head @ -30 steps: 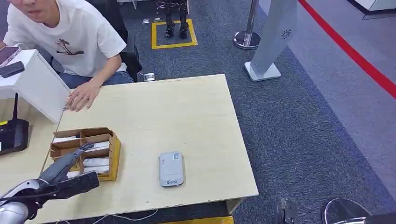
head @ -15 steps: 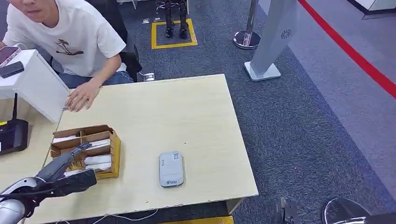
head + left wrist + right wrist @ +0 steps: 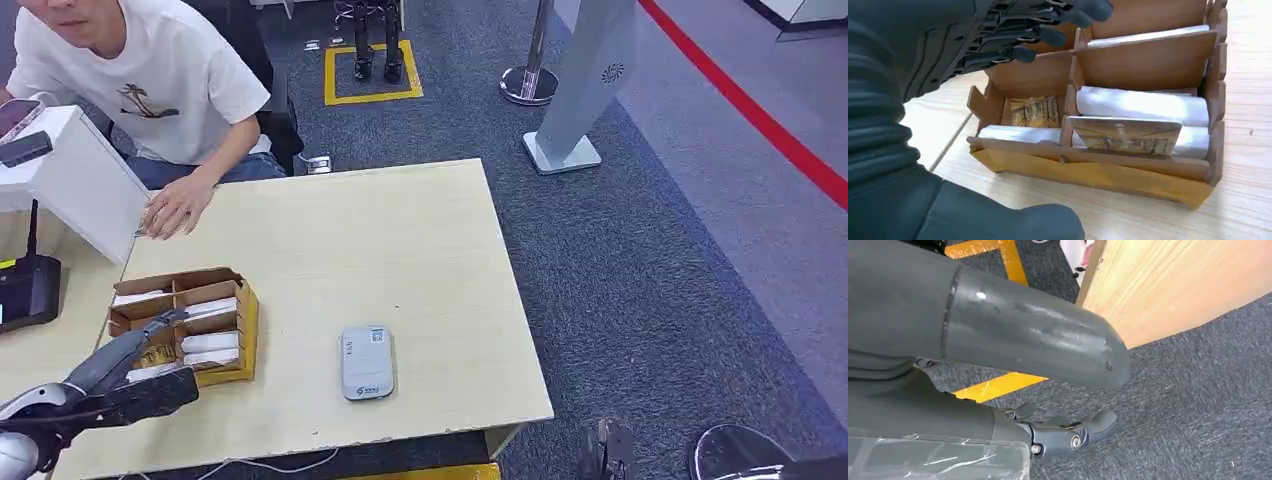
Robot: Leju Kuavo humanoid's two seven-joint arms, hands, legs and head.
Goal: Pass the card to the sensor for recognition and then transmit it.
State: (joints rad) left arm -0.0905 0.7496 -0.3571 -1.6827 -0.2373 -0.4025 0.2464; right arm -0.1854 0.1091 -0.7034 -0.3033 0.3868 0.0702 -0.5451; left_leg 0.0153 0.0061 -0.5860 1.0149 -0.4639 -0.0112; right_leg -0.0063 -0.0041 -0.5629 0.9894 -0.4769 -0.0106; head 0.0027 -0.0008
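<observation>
While the left hand [image 3: 120, 375] hovers over the near end of the wooden card box [image 3: 243, 330] with fingers spread and holding nothing, the cards [image 3: 1126, 135] sit in its compartments. Sensor [image 3: 366, 362] lies flat on the table [image 3: 400, 250], right of the box. Right hand [image 3: 1068, 432] hangs beside the table edge above the carpet, fingers loosely apart and empty.

Pale wooden table [image 3: 400, 240] on grey carpet [image 3: 650, 280] with red stripe [image 3: 760, 115].
</observation>
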